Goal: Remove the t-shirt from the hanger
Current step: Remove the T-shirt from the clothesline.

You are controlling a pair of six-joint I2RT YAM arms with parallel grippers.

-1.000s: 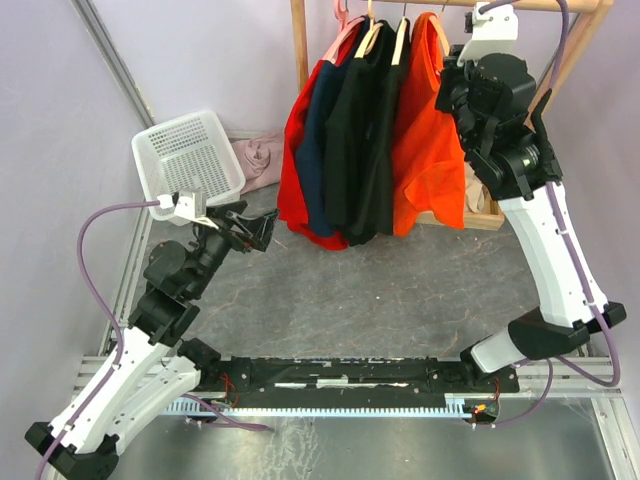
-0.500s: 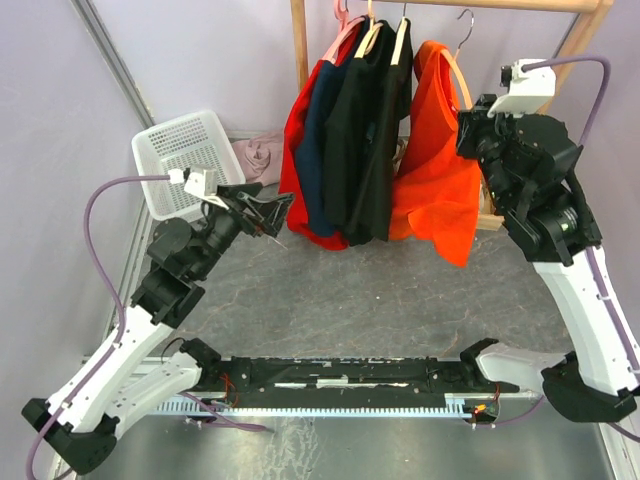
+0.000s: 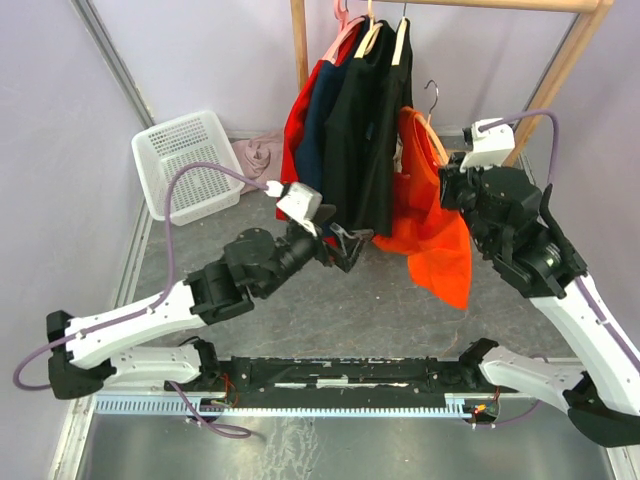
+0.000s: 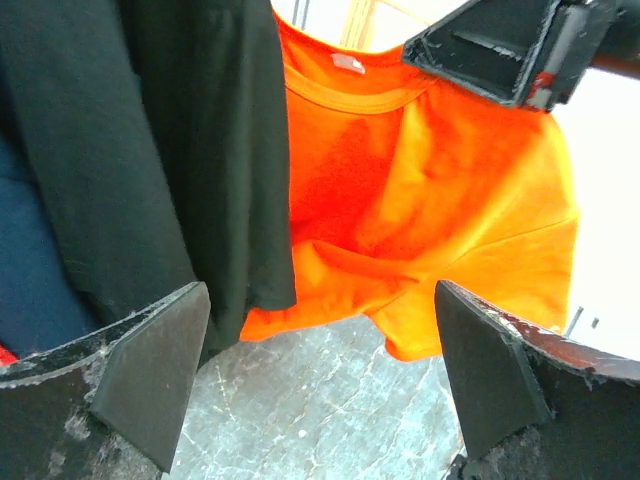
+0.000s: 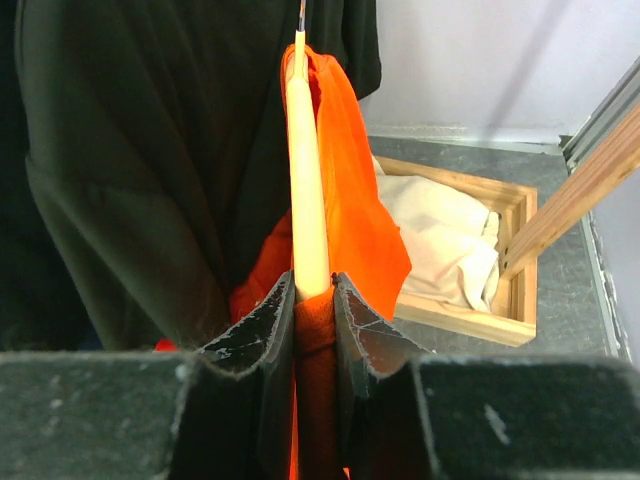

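Note:
The orange t-shirt hangs on a wooden hanger with a wire hook, off the rail and in front of the rack. My right gripper is shut on the hanger's arm with orange t-shirt fabric pinched in under it. In the right wrist view the right gripper has both jaws pressed on wood and cloth. My left gripper stands wide open just left of the shirt's lower part. In the left wrist view the left gripper is empty, and the t-shirt hangs just beyond its fingers.
Red, navy and black garments hang on the wooden rack, close to the left of the orange shirt. A white basket and a pink cloth lie at the back left. A wooden crate holding white cloth sits behind the shirt.
My right arm has carried the hanger with the orange shirt off the rail, down and forward. My left arm has swung right, from near the basket to beside the shirt.

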